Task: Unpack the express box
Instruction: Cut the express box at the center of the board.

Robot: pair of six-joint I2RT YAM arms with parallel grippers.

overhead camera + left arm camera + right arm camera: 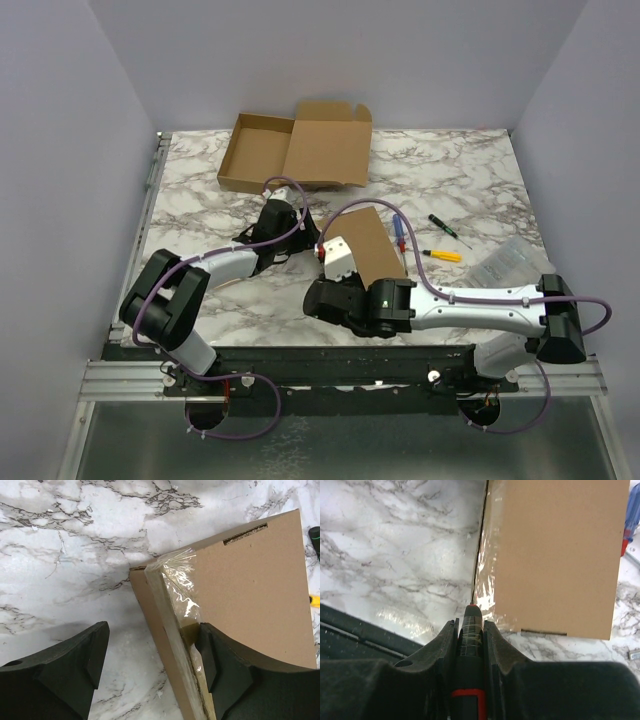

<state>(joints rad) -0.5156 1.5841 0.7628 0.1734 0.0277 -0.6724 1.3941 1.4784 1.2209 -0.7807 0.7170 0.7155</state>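
Alu rail point(120, 380), marble tbl point(480, 170) w/ taped box point(375, 250), lilac walls point(60, 150).

Lab test booth: plain walls point(60, 150) enclose a marble-print table point(450, 170)

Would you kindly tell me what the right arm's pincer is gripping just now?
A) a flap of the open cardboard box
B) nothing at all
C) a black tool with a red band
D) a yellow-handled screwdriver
C: in the right wrist view, the black tool with a red band sits clamped between the fingers of the right pincer, its tip at the taped edge of the closed brown cardboard box.
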